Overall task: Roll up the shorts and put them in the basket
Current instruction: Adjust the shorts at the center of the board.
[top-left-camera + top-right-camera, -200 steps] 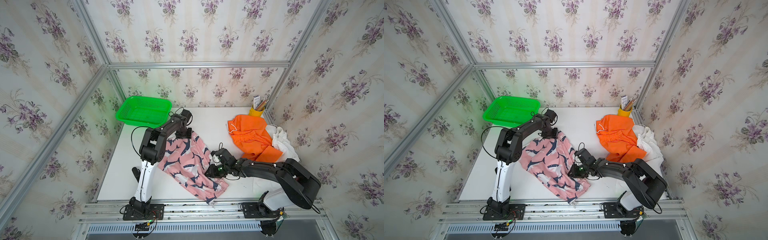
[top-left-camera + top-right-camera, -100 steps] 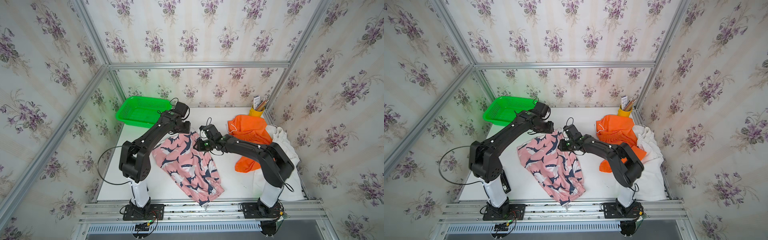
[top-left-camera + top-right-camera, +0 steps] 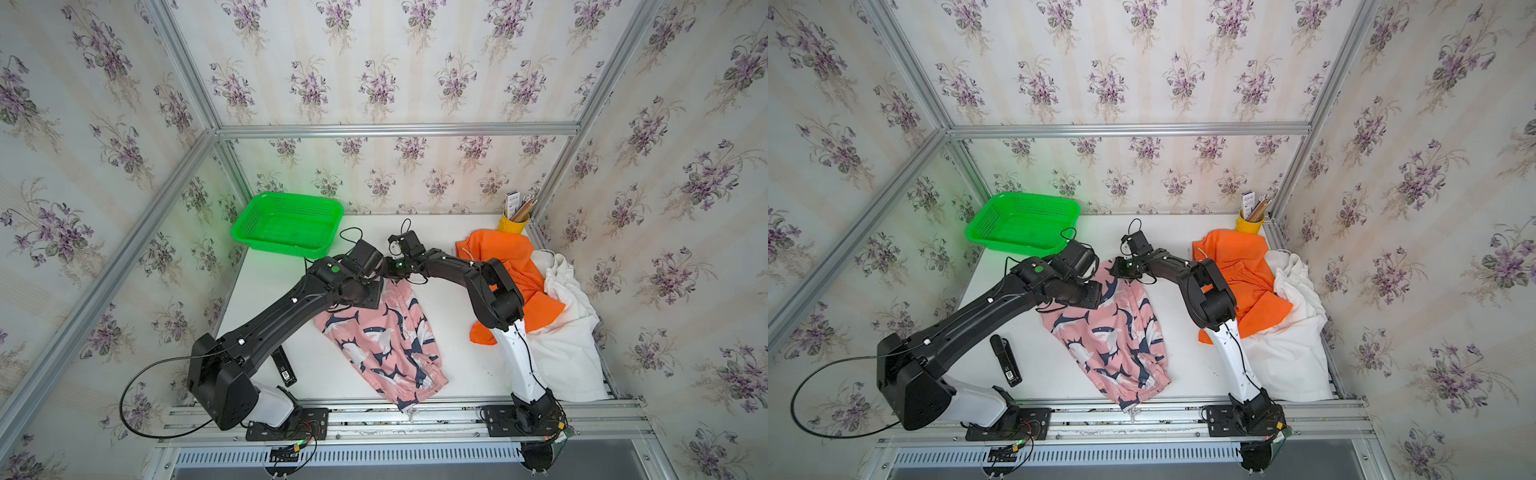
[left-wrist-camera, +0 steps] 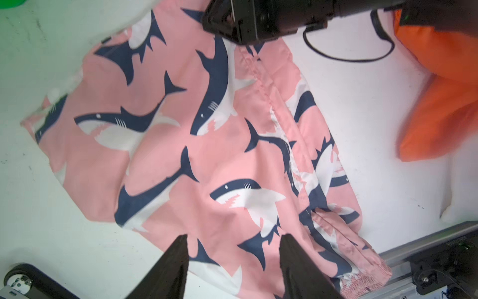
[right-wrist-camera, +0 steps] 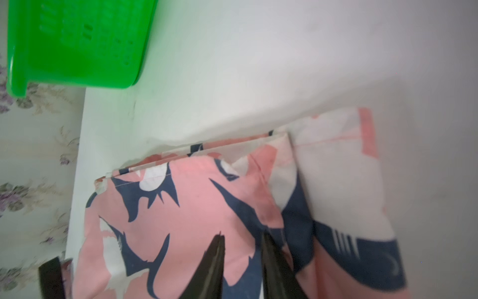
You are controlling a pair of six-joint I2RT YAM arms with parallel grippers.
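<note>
Table (image 3: 453,324) bare btwn pink shorts (image 3: 374,336) & orange shorts (image 3: 503,247).

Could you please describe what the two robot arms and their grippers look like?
The left arm and right arm have black links above a white lower segment, a small green light near the wrist, and thin black cables; one long cable loops by the left base. The left gripper and right gripper each have two dark, tapering fingers.

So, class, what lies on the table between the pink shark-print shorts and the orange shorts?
Only bare white table, seen in both top views between the pink shorts and orange shorts; the right arm crosses above it.
</note>
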